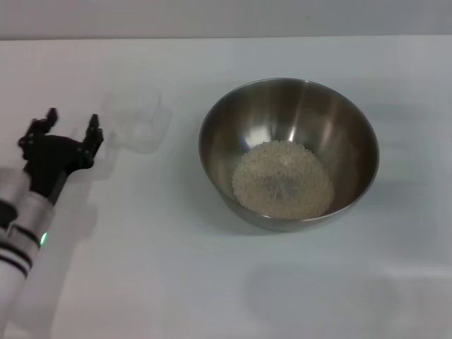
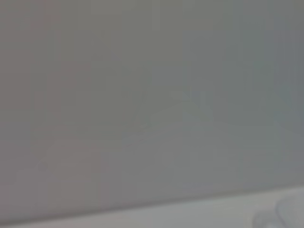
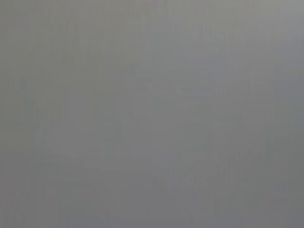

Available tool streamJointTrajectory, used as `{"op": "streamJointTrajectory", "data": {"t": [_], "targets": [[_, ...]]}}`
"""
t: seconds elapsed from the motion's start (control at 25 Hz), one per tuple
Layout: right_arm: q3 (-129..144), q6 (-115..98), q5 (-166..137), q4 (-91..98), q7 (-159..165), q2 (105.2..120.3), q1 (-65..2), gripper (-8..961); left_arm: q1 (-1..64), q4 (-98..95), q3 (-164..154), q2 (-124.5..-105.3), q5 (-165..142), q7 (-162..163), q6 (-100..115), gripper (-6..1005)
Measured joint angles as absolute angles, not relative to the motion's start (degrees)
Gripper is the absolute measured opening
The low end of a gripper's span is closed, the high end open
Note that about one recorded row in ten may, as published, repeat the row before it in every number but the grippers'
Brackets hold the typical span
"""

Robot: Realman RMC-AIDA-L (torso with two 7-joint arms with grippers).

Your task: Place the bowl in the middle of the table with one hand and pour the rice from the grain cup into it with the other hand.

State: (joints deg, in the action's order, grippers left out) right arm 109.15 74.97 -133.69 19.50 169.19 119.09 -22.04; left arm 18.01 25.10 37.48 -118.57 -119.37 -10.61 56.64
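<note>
The steel bowl [image 1: 288, 152] stands near the middle of the white table [image 1: 141, 268], with a heap of pale rice [image 1: 282, 179] in its bottom. The clear grain cup [image 1: 138, 119] stands upright and looks empty on the table to the bowl's left. My left gripper [image 1: 70, 125] is open just left of the cup, apart from it, with nothing between its black fingers. The right gripper is out of sight. In the left wrist view a pale shape at the lower corner may be the cup [image 2: 285, 213].
The table's far edge [image 1: 226, 37] runs along the back against a grey wall. The right wrist view shows only a plain grey surface.
</note>
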Motion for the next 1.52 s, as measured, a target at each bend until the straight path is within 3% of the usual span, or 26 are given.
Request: {"op": "streamJointTrajectory", "data": {"t": [0.32, 1.52], "targets": [[111.52, 73.6, -133.65, 19.63, 169.19, 119.53, -21.23, 398, 11.87, 25.31, 32.21, -118.97, -119.96, -8.11, 79.25, 785], [117.59, 73.8, -133.41, 19.42, 169.19, 119.89, -19.49, 398, 16.38, 23.81, 34.55, -119.0, -117.77, -2.42, 85.18, 801]]}}
